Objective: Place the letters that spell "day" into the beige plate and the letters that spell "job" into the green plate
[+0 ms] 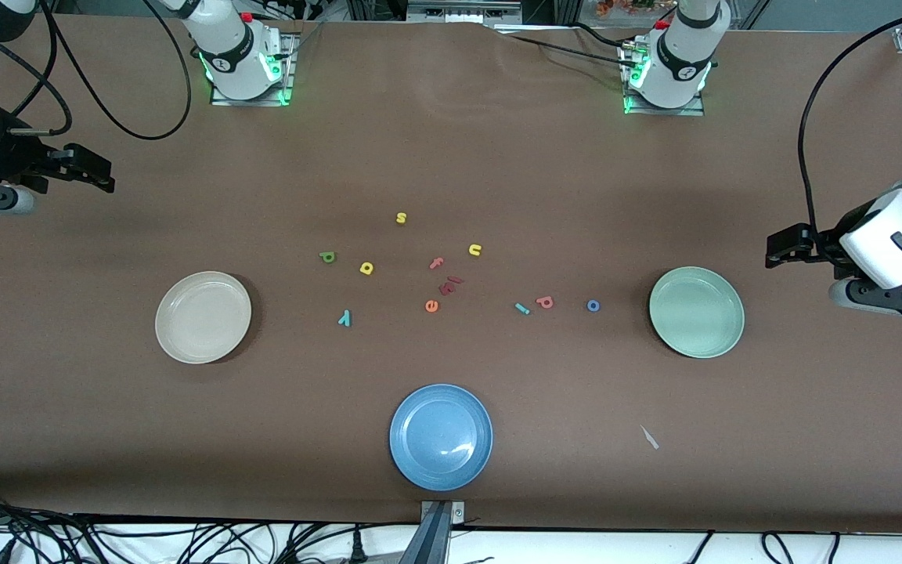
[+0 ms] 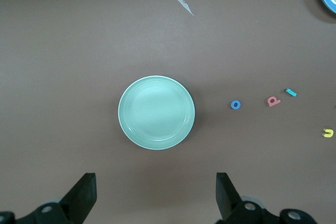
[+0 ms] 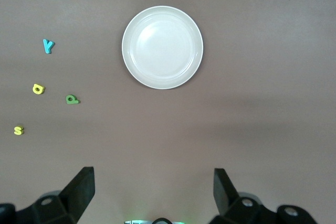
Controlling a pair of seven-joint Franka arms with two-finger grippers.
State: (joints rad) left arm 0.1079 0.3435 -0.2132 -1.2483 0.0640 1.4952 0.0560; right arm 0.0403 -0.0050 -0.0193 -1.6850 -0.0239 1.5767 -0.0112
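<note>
Front view shows all the little foam letters lying loose on the brown table (image 1: 451, 157), and all three plates have nothing in them. The beige plate (image 1: 203, 316) sits toward the right arm's end. The green d (image 1: 327, 256), the yellow a (image 1: 366, 269) and the teal y (image 1: 345, 317) lie near it. The green plate (image 1: 696, 312) sits toward the left arm's end. The blue o (image 1: 593, 305), the pink b (image 1: 545, 301) and the small teal j (image 1: 521, 309) lie in a row near it.

The right gripper (image 1: 102, 176) hangs up in the air over its end of the table with its fingers spread wide, holding nothing. The left gripper (image 1: 772, 249) does the same over its own end. Both arms wait.

What could go wrong? The letters are tiny and flat, so fingers may slide off one or push it away. The yellow s (image 1: 401, 218) and yellow u (image 1: 474, 250) look much like the yellow a, so a wrong one may get picked. The orange e (image 1: 431, 305) and pink f (image 1: 436, 263) lie close to other small bits in the middle, and the blue plate (image 1: 441, 436) is not for any letter.
</note>
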